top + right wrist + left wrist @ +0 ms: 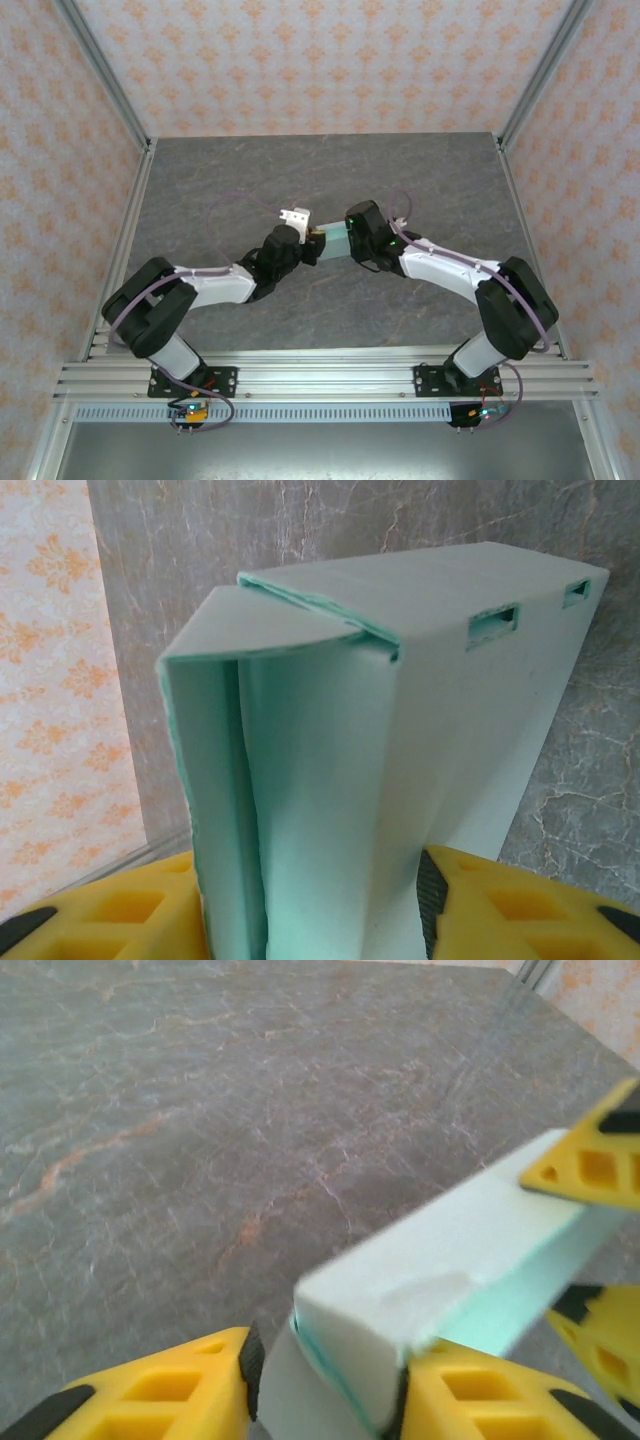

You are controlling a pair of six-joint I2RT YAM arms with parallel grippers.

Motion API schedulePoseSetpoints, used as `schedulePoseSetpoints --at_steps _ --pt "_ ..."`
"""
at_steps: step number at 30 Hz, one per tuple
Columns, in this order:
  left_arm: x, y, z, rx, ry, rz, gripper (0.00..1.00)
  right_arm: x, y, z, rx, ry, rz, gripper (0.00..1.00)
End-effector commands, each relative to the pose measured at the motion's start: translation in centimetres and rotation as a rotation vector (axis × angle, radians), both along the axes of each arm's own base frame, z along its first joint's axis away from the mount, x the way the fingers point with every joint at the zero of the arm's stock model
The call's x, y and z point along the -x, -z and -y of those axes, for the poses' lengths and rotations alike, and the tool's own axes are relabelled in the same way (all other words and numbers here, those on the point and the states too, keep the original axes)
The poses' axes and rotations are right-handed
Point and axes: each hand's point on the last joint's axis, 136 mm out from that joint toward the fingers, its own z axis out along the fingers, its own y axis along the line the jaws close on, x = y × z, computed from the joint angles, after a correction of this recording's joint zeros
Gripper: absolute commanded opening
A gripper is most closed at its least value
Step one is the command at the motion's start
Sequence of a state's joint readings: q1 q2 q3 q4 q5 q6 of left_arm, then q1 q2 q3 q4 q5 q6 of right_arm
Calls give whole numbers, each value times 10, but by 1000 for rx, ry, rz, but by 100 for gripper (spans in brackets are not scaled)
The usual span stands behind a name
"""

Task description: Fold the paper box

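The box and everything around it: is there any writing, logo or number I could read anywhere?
No text can be read anywhere.
The box: plain mint card with cut slots, no print.
The walls: an orange flower pattern, no words.
The small boards at the bottom of the top view: too small to tell whether they bear any marking.

Grey marbled tabletop [330, 170] — hemmed by pale walls [330, 60] patterned with orange motifs — evenly lit.
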State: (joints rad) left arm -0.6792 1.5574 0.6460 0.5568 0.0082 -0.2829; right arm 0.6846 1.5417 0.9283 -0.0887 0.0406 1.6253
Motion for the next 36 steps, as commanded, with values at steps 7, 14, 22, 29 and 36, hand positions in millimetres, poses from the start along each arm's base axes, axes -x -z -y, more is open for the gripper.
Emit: schedulePoseSetpoints --at_steps 7,14,22,29,36 --pt "30 -67 10 39 158 49 46 14 40 14 99 -4 -92 52" --pt "-7 -107 -26 36 -131 18 57 18 46 13 119 -38 -107 52" --pt "-32 -35 -33 108 -140 -134 54 26 53 15 124 -40 -124 50" --pt "-11 -10 -17 32 -61 -162 54 25 59 10 126 -66 -132 50" --pt "-12 -20 -44 26 -183 -145 54 32 73 12 117 -70 -154 50"
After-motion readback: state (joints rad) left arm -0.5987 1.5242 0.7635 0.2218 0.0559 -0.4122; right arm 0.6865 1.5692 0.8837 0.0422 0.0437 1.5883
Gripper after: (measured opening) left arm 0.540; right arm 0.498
